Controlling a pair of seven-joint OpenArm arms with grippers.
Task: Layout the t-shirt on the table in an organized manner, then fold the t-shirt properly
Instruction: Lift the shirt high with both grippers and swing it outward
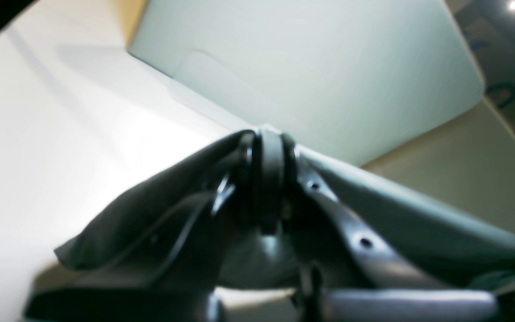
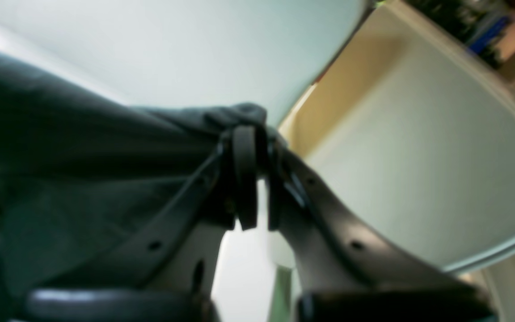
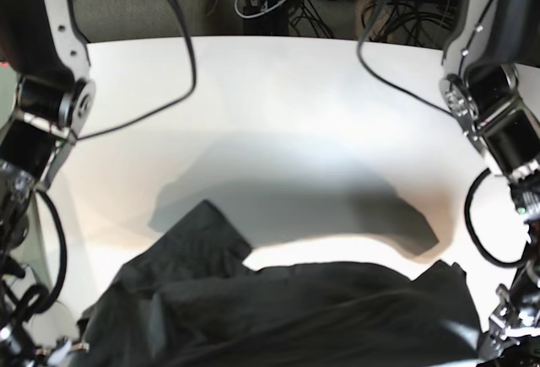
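With both claws clamped, I see the left gripper [image 1: 268,179] and right gripper [image 2: 251,174] pinching the t-shirt [image 3: 287,312] above the table [image 3: 278,97].

The dark charcoal-grey t-shirt [image 3: 287,312] is hanging stretched and rumpled above the near edge of the white table [image 3: 278,97], casting a broad shadow. One sleeve is drooping toward the table's near left side.

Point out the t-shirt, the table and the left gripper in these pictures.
t-shirt [image 3: 287,312]: base view, on the middle of the dark cloth.
table [image 3: 278,89]: base view, on bare white tabletop beyond the cloth.
left gripper [image 1: 268,147]: left wrist view, between the fingertips shut on a fold of cloth.
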